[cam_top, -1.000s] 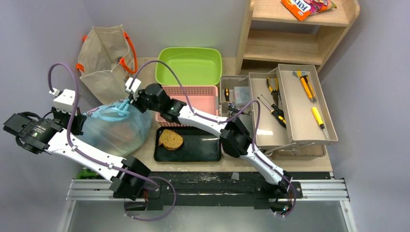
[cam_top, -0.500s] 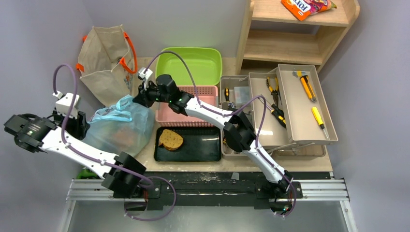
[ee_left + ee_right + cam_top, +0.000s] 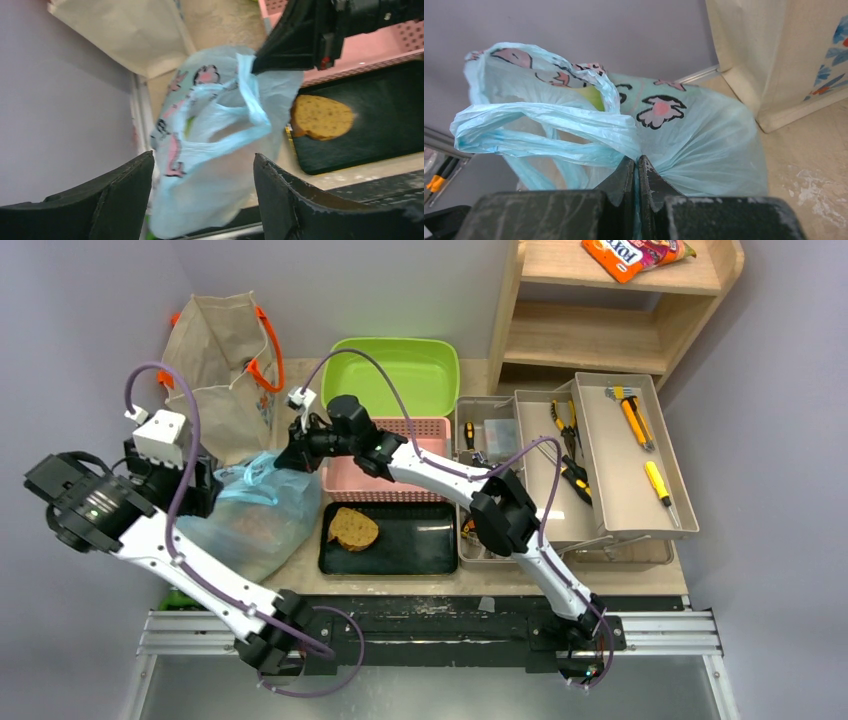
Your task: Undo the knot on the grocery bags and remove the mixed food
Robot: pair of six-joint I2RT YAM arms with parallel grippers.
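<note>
Your left gripper (image 3: 200,488) stands wide, its jaws apart and holding nothing. In the left wrist view the two fingers (image 3: 125,200) frame the blue bag (image 3: 210,150) without touching it. From above, that gripper sits just beside the bag's left side.

Your right gripper (image 3: 636,162) is pinched tight on a handle (image 3: 544,120) of the bag, with the thin plastic gathered between its tips. From above, this gripper (image 3: 290,452) is at the bag's far right corner, next to the pink basket (image 3: 435,435).

The blue bag (image 3: 255,515) sits at the bench's left edge, toward the near corner, with its pink cartoon print facing up. Its handles stand as loose loops above the mouth, and you cannot tell from these views whether a knot remains. Something green (image 3: 591,97) shows inside the mouth, but the rest of the contents are too blurred to name.

The tote (image 3: 215,350) stands upright at the far left corner, just behind the bag. A bread slice (image 3: 353,528) lies on the black tray (image 3: 420,550) at the near edge, right of the bag. The green tub (image 3: 395,375) sits at the far edge behind the basket. The toolbox (image 3: 610,460) lies open at the right end.
</note>
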